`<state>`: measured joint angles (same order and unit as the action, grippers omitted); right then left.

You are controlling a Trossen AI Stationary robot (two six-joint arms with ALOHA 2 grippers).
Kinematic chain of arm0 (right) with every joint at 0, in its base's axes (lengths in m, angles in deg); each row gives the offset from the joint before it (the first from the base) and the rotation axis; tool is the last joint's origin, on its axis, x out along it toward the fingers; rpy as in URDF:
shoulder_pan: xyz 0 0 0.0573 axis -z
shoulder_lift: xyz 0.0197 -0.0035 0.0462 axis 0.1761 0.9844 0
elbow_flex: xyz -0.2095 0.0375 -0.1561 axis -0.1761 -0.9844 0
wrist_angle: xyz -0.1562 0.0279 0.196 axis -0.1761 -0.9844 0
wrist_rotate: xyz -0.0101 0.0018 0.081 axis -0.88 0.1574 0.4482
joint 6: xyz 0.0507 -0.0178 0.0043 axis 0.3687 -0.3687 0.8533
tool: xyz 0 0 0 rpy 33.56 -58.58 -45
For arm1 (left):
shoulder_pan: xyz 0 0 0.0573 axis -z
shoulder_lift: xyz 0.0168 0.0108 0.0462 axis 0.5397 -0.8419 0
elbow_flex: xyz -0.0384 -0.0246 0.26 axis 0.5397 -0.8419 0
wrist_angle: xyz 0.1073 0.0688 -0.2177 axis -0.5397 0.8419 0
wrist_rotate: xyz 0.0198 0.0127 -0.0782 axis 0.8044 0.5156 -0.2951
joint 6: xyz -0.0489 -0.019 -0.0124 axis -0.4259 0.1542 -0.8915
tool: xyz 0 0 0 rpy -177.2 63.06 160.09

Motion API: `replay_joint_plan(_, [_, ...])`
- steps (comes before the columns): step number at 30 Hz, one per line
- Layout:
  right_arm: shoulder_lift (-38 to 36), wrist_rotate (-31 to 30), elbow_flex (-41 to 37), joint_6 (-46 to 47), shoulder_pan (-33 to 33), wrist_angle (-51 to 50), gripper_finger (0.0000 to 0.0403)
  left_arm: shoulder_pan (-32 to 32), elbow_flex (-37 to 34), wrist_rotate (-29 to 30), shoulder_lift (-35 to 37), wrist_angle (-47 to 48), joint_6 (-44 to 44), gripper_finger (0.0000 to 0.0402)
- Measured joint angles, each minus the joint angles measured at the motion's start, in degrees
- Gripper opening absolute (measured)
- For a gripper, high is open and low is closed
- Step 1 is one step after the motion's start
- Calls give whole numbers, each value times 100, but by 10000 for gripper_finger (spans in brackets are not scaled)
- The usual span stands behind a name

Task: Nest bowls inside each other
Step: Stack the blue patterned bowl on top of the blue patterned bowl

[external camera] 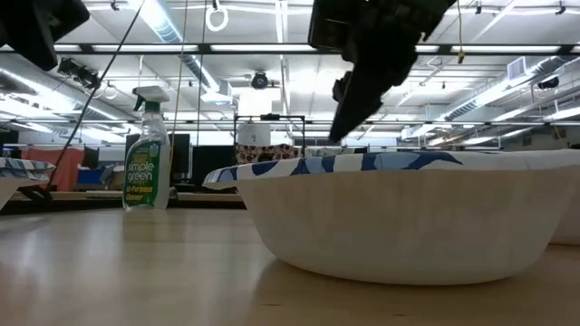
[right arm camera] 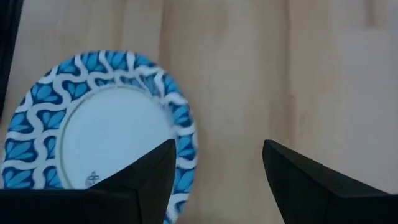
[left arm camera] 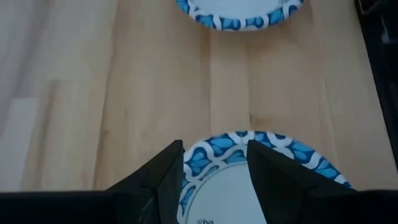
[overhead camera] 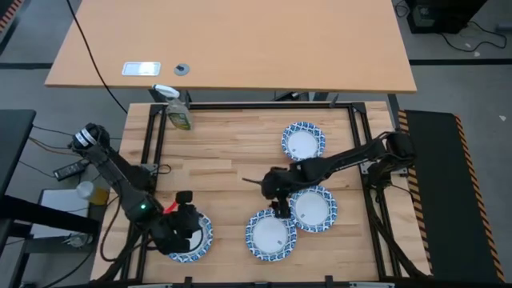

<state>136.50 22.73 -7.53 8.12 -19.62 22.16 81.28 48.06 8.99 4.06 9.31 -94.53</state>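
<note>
Four bowls, white with blue-patterned rims, sit on their bases on the wooden table: one far right [overhead camera: 303, 142], two side by side near the front [overhead camera: 316, 210] [overhead camera: 269, 236], and one at the front left [overhead camera: 198, 240]. My left gripper [overhead camera: 186, 218] [left arm camera: 214, 146] hovers open over the front-left bowl [left arm camera: 227, 180], its fingers above the bowl's rim. My right gripper [overhead camera: 280, 206] [right arm camera: 217, 146] hangs open over bare wood beside a bowl [right arm camera: 93, 124], between the two front bowls. In the low view the nearest bowl [external camera: 399, 217] fills the foreground.
A spray bottle with a yellow-green label [overhead camera: 178, 112] [external camera: 148, 154] stands at the table's far left. A black frame [overhead camera: 152, 144] borders the table's far, left and right sides. Bare wood lies in the middle and far left. A second wooden tabletop [overhead camera: 240, 40] lies beyond.
</note>
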Motion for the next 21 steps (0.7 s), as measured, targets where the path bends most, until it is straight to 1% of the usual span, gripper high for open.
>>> replay_joint_plan(3, [138, -162, 141, 412, -110, -324, 247, 30, 1, 72, 3, 37, 23, 181])
replay_joint_plan(5, [224, -230, 306, 467, -195, -504, 247, 53, 14, 151, 56, 34, 119, 181])
replay_joint_plan(7, [366, -296, 483, 418, -271, -583, 247, 43, 17, 261, 170, 86, 202, 181])
replay_joint_plan(11, [802, -40, 817, 309, -347, -790, 247, 4, 17, 504, 427, 295, 306, 181])
replay_joint_plan(14, [1061, 28, 1009, 168, -371, -1000, 247, -8, 17, 543, 607, 322, 405, 181])
replay_joint_plan(21, [1285, -18, 1021, 70, -371, -1005, 247, 36, 17, 529, 1012, 531, 423, 181])
